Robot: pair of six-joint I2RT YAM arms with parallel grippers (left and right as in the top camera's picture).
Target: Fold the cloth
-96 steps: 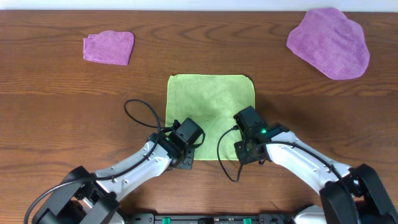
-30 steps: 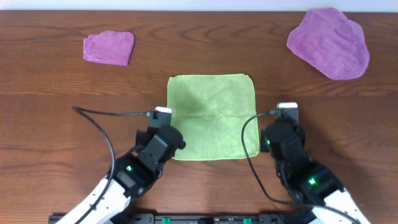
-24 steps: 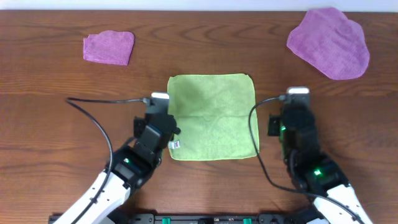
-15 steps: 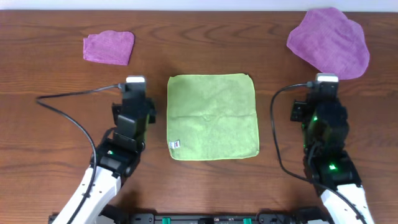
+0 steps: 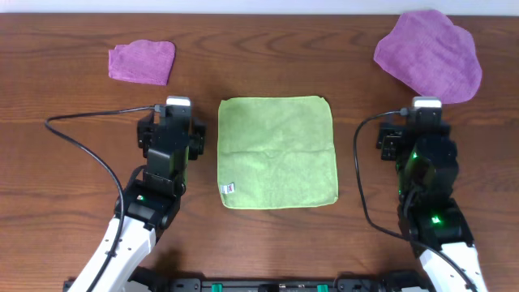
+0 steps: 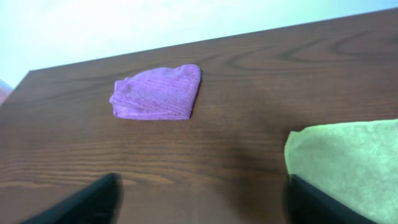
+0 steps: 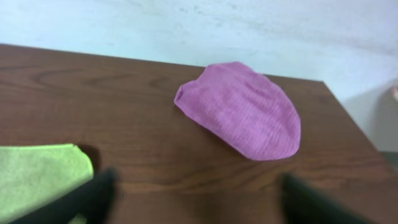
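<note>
Fingers (image 6: 93, 200) spread wide, left gripper (image 5: 171, 134) and right gripper (image 5: 416, 139) newly released, off the flat cloth (image 5: 277, 152)

this looks like a robot test bench in a lab, not a home. a dark wood-grain tabletop (image 5: 81, 170) stands against a plain pale wall (image 6: 186, 18). a left arm (image 5: 154, 195) and a right arm (image 5: 430, 203), white and black, rise from a black rail (image 5: 268, 285) at the near edge, with loose black cables (image 5: 357, 174) looping over the wood. three cloths lie spread like samples: a lime-green cloth (image 5: 277, 151), a small purple cloth (image 5: 143, 62) and a large purple cloth (image 5: 430, 55).
</note>
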